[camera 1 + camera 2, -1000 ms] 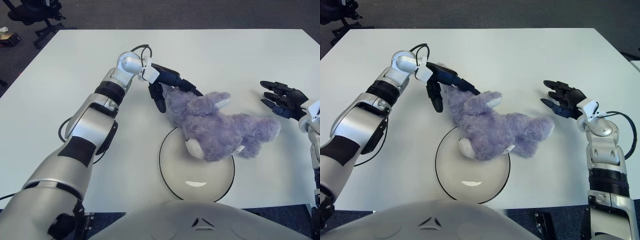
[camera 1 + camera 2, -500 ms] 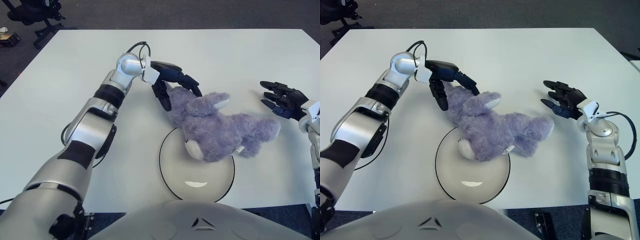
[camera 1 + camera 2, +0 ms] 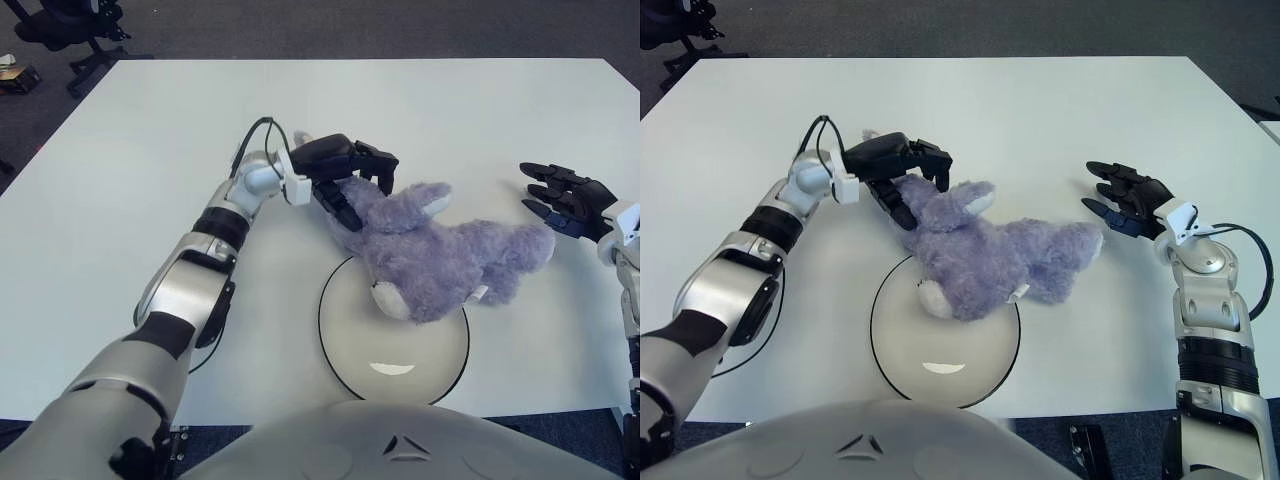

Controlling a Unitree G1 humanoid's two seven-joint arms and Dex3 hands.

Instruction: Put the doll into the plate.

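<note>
Although the doll already overlaps the far rim of the plate, most of it lies on the table to the right. Our left robot hand curls its fingers on the doll's far-left end; our right robot hand hangs spread and empty beside its right end.

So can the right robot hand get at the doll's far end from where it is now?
Probably yes. The right robot hand sits open just beyond the doll, with only bare table between them. The left robot hand is on the doll's opposite end, out of the way.
</note>
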